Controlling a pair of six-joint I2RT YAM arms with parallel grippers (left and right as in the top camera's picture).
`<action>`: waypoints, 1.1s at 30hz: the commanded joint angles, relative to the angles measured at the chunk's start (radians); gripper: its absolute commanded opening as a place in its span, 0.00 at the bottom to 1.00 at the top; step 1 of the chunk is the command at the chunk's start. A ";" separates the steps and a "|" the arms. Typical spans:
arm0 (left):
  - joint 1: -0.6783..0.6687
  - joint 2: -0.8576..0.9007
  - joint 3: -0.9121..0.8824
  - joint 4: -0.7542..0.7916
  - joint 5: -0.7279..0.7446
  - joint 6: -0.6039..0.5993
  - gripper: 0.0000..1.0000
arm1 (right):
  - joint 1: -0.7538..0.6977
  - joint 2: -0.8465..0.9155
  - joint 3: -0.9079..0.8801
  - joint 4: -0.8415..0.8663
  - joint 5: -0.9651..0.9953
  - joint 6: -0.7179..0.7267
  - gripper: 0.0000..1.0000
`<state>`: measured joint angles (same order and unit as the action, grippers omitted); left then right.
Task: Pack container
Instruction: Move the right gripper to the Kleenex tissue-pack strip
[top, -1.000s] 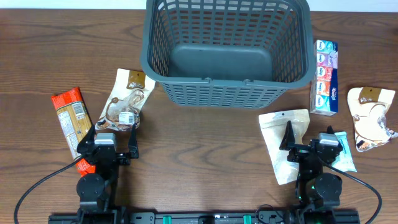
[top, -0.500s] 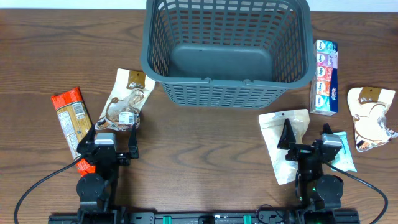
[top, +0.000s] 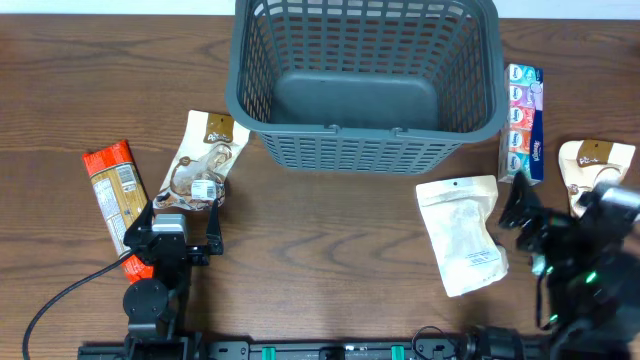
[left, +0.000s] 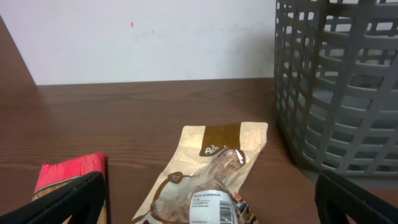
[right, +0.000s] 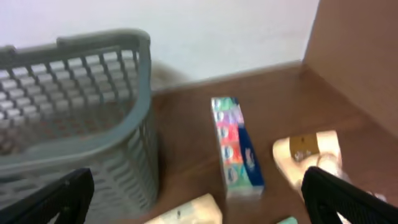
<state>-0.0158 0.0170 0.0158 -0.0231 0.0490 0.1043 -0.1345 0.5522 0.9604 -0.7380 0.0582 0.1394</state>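
The container, a dark grey lattice basket (top: 365, 75), stands empty at the back centre and also shows in the left wrist view (left: 336, 93) and the right wrist view (right: 74, 112). My left gripper (top: 185, 225) is open and empty, low over the near end of a clear mushroom pouch (top: 203, 160), (left: 211, 180). My right gripper (top: 553, 215) is open, empty and raised, between a white pouch (top: 462, 232) and a tan pouch (top: 590, 165). A colourful tissue pack (top: 524, 122), (right: 236, 149) lies right of the basket.
A red packet (top: 112, 190), (left: 68, 177) lies at the left, beside my left gripper. The tan pouch (right: 311, 155) and the white pouch's corner (right: 186, 211) show in the right wrist view. A white wall stands behind the table.
My right arm has risen and swung right, uncovering the white pouch and hiding the teal packet it sat beside. The left arm has not moved.
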 joint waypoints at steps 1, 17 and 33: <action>-0.002 0.000 -0.012 -0.043 -0.006 -0.005 0.99 | -0.020 0.172 0.202 -0.132 -0.074 -0.024 0.99; -0.003 0.000 -0.012 -0.043 -0.005 -0.005 0.98 | -0.093 0.812 1.011 -0.796 -0.005 -0.050 0.99; -0.003 0.000 -0.012 -0.043 -0.005 -0.005 0.99 | -0.311 1.351 1.197 -0.683 -0.082 -0.235 0.99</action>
<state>-0.0162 0.0177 0.0177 -0.0261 0.0494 0.1043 -0.4431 1.8542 2.0987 -1.4220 -0.0113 -0.0334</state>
